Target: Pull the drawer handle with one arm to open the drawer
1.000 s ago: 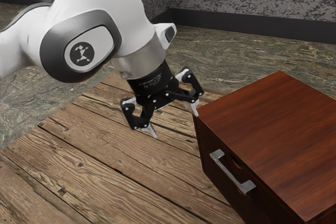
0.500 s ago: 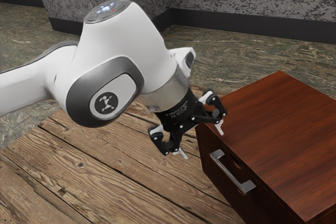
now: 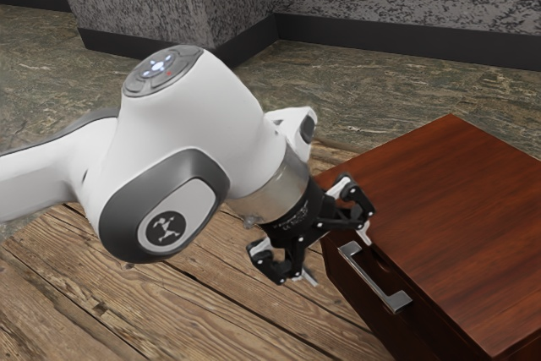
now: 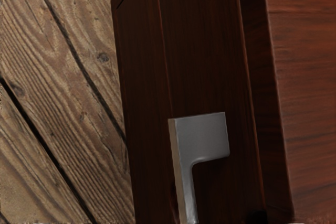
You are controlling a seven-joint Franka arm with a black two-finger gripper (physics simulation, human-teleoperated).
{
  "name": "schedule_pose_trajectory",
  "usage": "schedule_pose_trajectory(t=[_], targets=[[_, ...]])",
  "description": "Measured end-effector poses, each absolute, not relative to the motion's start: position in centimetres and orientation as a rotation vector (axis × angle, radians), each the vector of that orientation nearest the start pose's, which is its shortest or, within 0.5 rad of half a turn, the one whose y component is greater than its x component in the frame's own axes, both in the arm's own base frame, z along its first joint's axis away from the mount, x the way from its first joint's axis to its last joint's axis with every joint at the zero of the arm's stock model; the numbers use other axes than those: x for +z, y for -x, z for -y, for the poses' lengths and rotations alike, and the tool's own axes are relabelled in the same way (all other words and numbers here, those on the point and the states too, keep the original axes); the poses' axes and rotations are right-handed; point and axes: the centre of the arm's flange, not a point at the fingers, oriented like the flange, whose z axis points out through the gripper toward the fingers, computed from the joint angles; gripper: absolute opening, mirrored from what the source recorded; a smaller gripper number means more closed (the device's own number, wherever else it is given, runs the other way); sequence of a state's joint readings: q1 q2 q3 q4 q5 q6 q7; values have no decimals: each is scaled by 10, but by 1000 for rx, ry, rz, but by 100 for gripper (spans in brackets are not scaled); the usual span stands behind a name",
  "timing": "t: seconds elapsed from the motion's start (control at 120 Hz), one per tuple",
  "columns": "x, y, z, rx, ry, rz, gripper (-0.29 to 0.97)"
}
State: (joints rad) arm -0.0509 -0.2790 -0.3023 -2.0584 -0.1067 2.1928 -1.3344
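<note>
Drawer handle [image 3: 373,276] lies just beside the wide-open, empty hand [image 3: 330,250].

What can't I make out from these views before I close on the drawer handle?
- Exterior view: whether the end effector touches the handle. One finger sits right by the handle's upper end, and the depth between them is unreadable.
- Wrist view: most of the handle's length, cut off by the frame edge.
- Exterior view: the cabinet lower part, cut off by the frame edges.
</note>
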Motion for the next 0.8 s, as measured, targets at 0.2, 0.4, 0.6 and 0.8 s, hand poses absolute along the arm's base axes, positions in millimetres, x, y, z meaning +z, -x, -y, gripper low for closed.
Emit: schedule_pose_trajectory(t=[0.2,0.4,0.6,0.8], targets=[[583,-466,203,-458,2994,1674,56],[574,-465,204,-450,2991,1696,55],[568,-464,206,-437,2988,1711,55],[559,-463,206,-422,2985,1737,53]])
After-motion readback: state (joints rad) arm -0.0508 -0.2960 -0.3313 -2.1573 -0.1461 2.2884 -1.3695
